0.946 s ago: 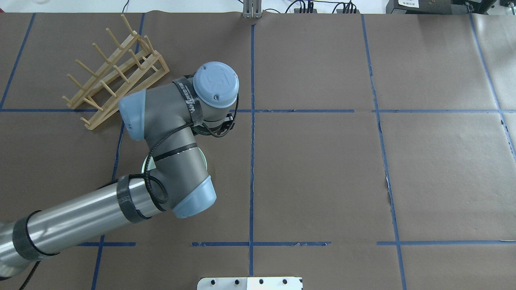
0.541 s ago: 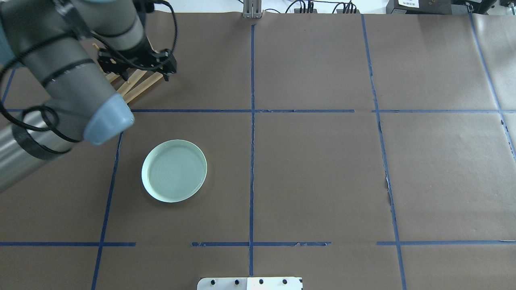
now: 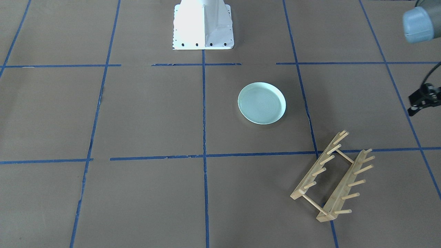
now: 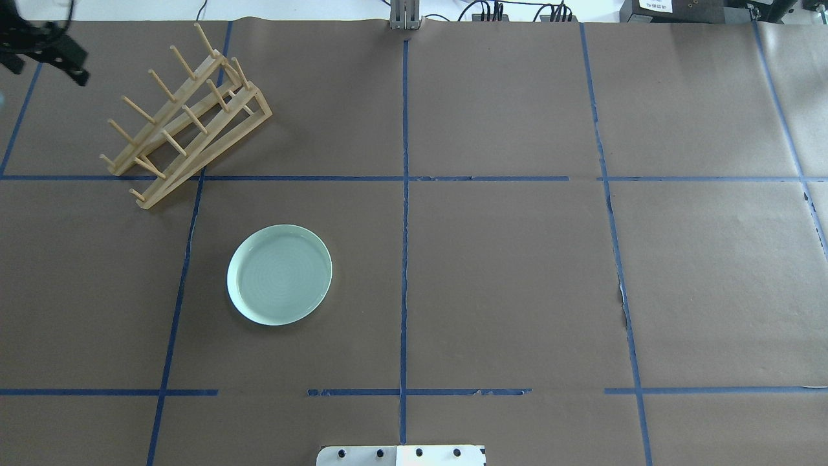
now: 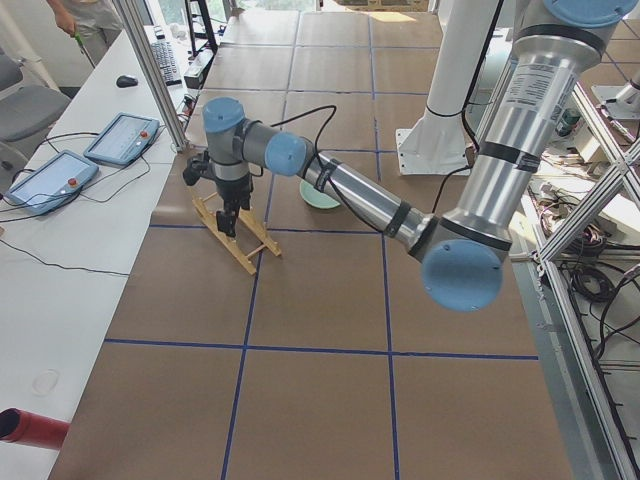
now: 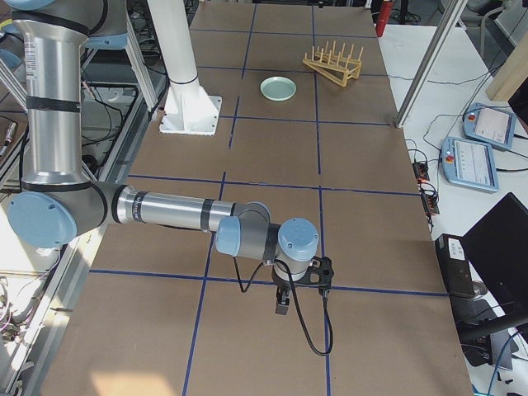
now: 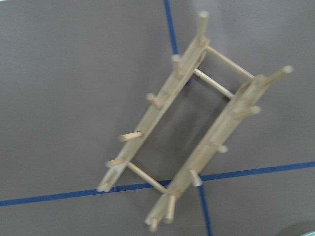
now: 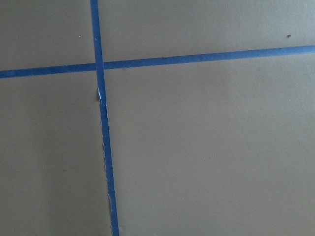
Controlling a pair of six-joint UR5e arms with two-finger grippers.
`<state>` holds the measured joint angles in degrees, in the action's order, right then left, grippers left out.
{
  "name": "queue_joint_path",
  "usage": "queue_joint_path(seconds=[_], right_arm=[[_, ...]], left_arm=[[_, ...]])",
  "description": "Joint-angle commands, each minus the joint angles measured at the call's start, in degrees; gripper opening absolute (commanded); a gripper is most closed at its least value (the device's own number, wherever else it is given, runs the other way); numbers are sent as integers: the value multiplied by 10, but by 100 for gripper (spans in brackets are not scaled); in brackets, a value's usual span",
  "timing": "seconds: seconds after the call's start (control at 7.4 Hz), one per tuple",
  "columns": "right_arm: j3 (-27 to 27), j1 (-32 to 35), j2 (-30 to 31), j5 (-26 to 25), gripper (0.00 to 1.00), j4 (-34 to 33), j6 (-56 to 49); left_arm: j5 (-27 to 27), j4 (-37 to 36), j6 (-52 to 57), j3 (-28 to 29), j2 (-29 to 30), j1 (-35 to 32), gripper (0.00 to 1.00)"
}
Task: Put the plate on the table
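Plate (image 4: 279, 274) flat on counter (image 4: 517, 259), well apart from rack (image 4: 184, 126).
My left jaws seem cropped, but are released; right jaws small, released or clenched, I cannot tell.

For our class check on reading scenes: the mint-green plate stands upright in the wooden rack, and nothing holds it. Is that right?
No. The plate lies flat on the table, apart from the wooden rack, as the overhead exterior view shows. Nothing holds it, as stated.
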<state>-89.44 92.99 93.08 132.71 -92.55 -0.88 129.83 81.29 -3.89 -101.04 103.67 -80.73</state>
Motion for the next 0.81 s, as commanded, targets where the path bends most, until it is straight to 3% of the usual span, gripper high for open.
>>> queue_joint_path(seconds=[0.0,0.14,0.54,0.68], right_arm=[[1,0,0,0,100,0,0],[1,0,0,0,100,0,0],[0,0,0,0,100,0,0],[1,0,0,0,100,0,0]], left_arm=[[6,71,87,29,-127,-85,100],[9,71,82,33,-158,-90,100],[21,69,80,44,-167,-92,100],[47,69,80,48,-162,-91,100]])
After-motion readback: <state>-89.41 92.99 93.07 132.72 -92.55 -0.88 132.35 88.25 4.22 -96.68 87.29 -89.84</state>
